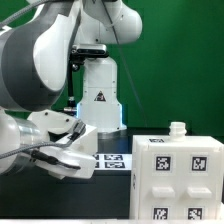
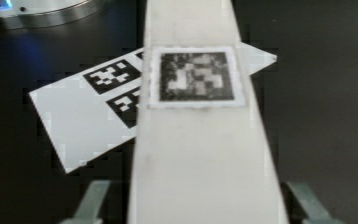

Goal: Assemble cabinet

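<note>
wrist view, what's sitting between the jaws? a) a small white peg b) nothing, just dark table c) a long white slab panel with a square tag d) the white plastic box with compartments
c: in the wrist view the long white slab panel with its black-and-white square tag runs between the jaws, one at each long edge, with the marker board partly beneath it.

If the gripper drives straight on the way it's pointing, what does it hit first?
Most likely the white panel framed by the gripper. The marker board lies beyond it, partly covered. Depth is unclear.
</note>
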Controlling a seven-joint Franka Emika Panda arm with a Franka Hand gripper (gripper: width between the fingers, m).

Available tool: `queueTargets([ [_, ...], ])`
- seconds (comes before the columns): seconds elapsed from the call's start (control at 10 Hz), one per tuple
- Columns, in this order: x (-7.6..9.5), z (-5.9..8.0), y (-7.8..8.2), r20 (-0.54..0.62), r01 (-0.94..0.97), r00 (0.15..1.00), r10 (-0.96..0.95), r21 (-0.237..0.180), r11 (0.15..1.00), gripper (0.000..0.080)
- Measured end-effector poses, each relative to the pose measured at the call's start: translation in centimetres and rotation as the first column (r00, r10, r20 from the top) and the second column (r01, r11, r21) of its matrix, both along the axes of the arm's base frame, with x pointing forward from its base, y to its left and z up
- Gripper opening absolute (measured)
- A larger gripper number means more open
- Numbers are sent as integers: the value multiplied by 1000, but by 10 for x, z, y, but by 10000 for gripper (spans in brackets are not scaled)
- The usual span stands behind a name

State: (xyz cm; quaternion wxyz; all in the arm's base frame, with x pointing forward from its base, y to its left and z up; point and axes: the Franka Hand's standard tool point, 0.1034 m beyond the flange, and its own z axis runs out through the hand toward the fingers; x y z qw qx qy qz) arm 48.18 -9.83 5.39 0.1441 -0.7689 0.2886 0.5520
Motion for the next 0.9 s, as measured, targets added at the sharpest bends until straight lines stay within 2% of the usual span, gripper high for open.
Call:
queueTargets([
  [0.5,0,-1,0,-15,8,1000,-8,-18,1000,287],
  [0.6,0,-1,0,-28,17,999,-18,-38,999,287],
  [0.7,0,-1,1,-72,42,996,-50,-105,994,287],
  [0.8,0,-1,1,-85,49,995,-60,-126,991,287],
  [0.9,0,-1,1,-84,49,995,-59,-123,991,287],
])
